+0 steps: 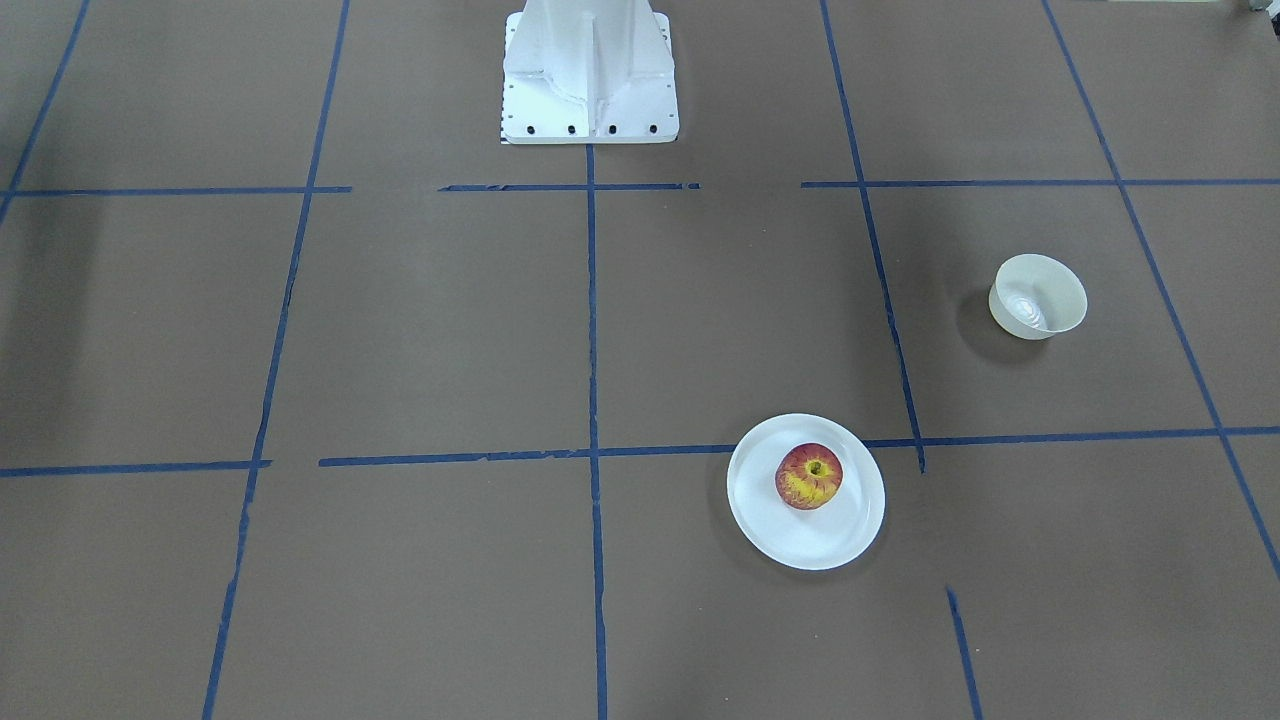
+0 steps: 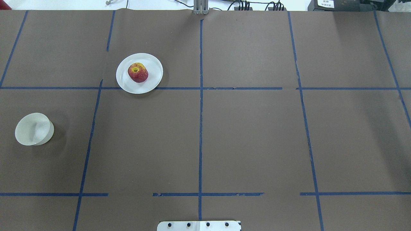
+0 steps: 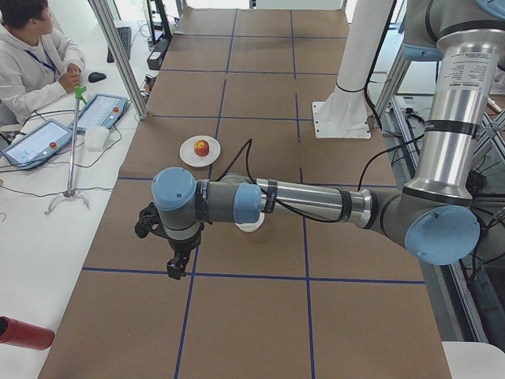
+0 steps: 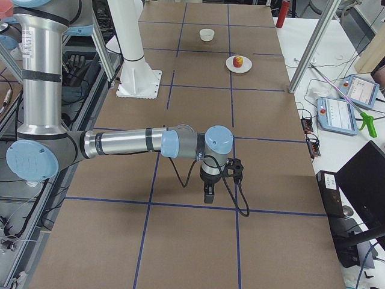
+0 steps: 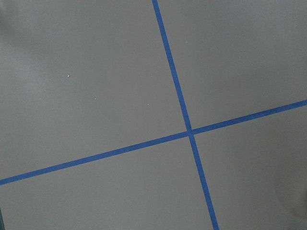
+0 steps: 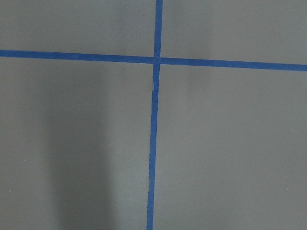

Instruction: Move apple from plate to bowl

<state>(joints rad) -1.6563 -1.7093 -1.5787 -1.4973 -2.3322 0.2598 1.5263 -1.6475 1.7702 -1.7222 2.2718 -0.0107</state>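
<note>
The apple, red with yellow streaks, sits on the white plate; both also show in the front view, apple on plate. The cream-white bowl stands empty, apart from the plate, and shows in the front view. My left gripper hangs over bare table at the near end of the left side view, well away from the plate; I cannot tell if it is open. My right gripper hangs far from both dishes; I cannot tell its state.
The brown table is marked with blue tape lines. The robot's white base stands at the table's middle edge. An operator sits by tablets beside the table. A red bottle lies off the table's corner.
</note>
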